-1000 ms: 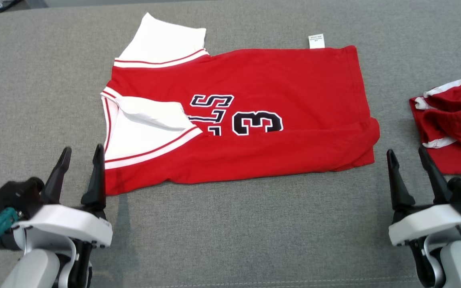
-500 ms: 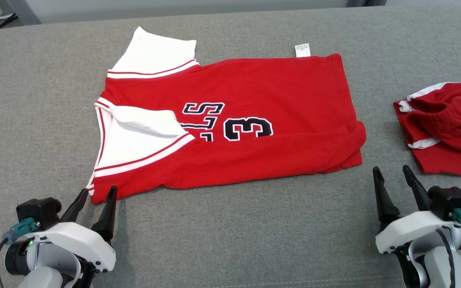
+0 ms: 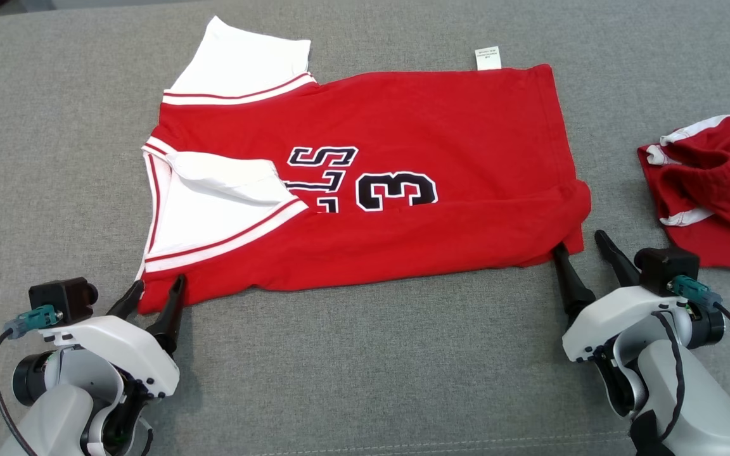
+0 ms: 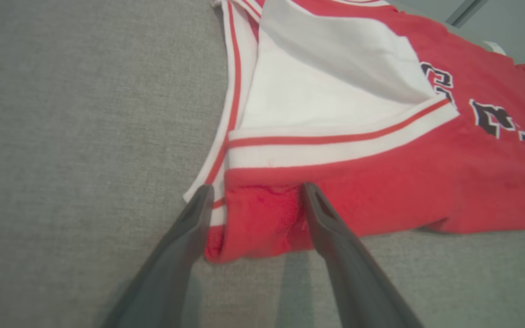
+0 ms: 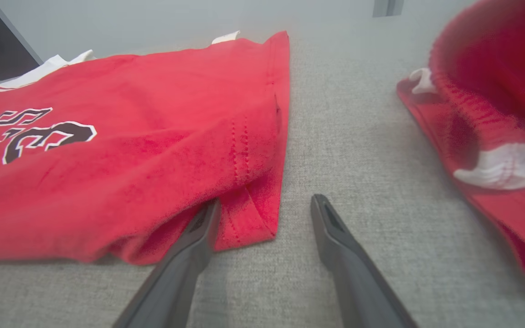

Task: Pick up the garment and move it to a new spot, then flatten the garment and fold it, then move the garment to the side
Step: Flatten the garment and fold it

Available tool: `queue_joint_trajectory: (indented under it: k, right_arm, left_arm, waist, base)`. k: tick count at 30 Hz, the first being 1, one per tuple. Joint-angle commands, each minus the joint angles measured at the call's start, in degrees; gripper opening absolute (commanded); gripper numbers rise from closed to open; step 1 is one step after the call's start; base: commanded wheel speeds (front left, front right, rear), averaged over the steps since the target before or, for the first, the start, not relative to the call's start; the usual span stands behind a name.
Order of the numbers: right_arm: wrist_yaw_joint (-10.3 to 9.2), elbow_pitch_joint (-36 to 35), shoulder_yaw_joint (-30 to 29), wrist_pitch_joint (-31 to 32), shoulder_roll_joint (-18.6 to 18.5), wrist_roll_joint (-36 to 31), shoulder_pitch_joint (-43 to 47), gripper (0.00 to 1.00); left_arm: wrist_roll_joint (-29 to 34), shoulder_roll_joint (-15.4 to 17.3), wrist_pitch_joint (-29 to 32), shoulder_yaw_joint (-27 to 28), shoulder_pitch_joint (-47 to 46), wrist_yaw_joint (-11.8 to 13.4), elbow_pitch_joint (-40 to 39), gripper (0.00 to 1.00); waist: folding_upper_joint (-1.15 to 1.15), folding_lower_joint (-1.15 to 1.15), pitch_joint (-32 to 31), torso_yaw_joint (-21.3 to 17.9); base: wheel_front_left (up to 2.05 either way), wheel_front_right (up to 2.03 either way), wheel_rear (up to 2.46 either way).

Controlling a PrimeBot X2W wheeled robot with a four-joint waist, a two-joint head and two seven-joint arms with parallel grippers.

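The garment is a red jersey with white sleeves and a black number 3, lying flat on the grey padded surface, its near long edge folded over. My left gripper is open at the near left corner. In the left wrist view the fingers of the left gripper straddle that corner of the garment. My right gripper is open at the near right corner. In the right wrist view the right gripper has one finger tucked under the garment's hem, the other on bare surface.
A second red and white garment lies crumpled at the right, close beside my right gripper, and shows large in the right wrist view as the second garment. A white care label sticks out at the jersey's far edge.
Both grippers have come down to the garment's near corners, the right one also shifting left until a finger reaches the hem. The head view has shifted. Both stay open.
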Motion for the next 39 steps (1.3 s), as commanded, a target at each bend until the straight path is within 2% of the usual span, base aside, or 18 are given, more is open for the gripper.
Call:
queue_joint_trajectory:
  k: [1, 6, 7, 8, 9, 10, 16, 21, 30, 39]
  right_arm:
    - [0.19, 0.2, 2.3, -0.2, -0.1, 0.9, -1.6, 1.00]
    - [0.19, 3.3, 5.2, -0.4, -0.2, 2.8, -3.8, 1.00]
    - [0.19, 4.0, 5.7, -0.2, -0.2, 3.2, -4.1, 0.76]
    - [0.19, 4.5, 6.3, -0.2, -0.2, 3.6, -4.4, 0.42]
    - [0.19, 5.2, 6.8, 0.0, -0.2, 3.9, -4.5, 0.13]
    - [0.19, 5.8, 7.2, 0.3, -0.2, 4.4, -4.6, 0.00]
    - [0.19, 6.5, 8.2, -0.1, -1.6, 6.9, -3.8, 0.00]
    - [0.19, 4.5, 7.7, -0.8, -3.4, 9.9, -2.0, 0.00]
    - [0.19, -4.1, 5.9, 1.0, -7.8, 12.7, 4.0, 0.00]
    - [0.19, -12.8, 0.8, 4.6, -6.8, 10.5, 13.7, 0.00]
  left_arm:
    - [-0.6, 1.8, 0.8, 2.1, -2.9, -0.4, 0.4, 1.00]
    - [-2.1, 1.2, 3.6, 1.4, -4.1, -1.3, 3.1, 1.00]
    - [-2.3, 1.1, 4.2, 1.3, -4.2, -1.1, 3.5, 0.95]
    - [-2.6, 1.0, 5.1, 1.1, -4.2, -1.2, 3.8, 0.43]
    - [-3.1, 0.9, 5.8, 1.1, -4.2, -1.1, 4.0, 0.07]
    - [-3.1, 1.1, 6.4, 0.9, -4.1, -0.8, 4.3, 0.00]
    - [-4.6, 1.6, 8.7, 1.1, -3.1, -0.7, 3.2, 0.00]
    - [-5.4, 3.2, 10.1, 1.7, -1.6, -0.2, -0.4, 0.00]
    - [-5.8, 6.7, 12.8, 3.2, 2.2, 4.1, -10.3, 0.00]
    - [-6.4, 8.6, 13.4, 4.6, 9.4, 8.5, -18.1, 0.00]
  waist:
    - [0.00, 0.00, 0.4, 0.1]
    - [0.00, 0.00, 0.9, -0.2]
    - [0.00, 0.00, 0.9, -0.2]
    - [0.00, 0.00, 0.9, -0.2]
    - [0.00, 0.00, 0.8, -0.2]
    - [0.00, 0.00, 0.8, -0.2]
    - [0.00, 0.00, 0.7, 0.0]
    - [0.00, 0.00, 0.6, 0.3]
    - [0.00, 0.00, 0.2, 1.0]
    - [0.00, 0.00, -0.5, 0.5]
  base:
    - [0.00, 0.00, 0.00]
    - [0.00, 0.00, 0.00]
    - [0.00, 0.00, 0.00]
    - [0.00, 0.00, 0.00]
    - [0.00, 0.00, 0.00]
    - [0.00, 0.00, 0.00]
    - [0.00, 0.00, 0.00]
    - [0.00, 0.00, 0.00]
    - [0.00, 0.00, 0.00]
    - [0.00, 0.00, 0.00]
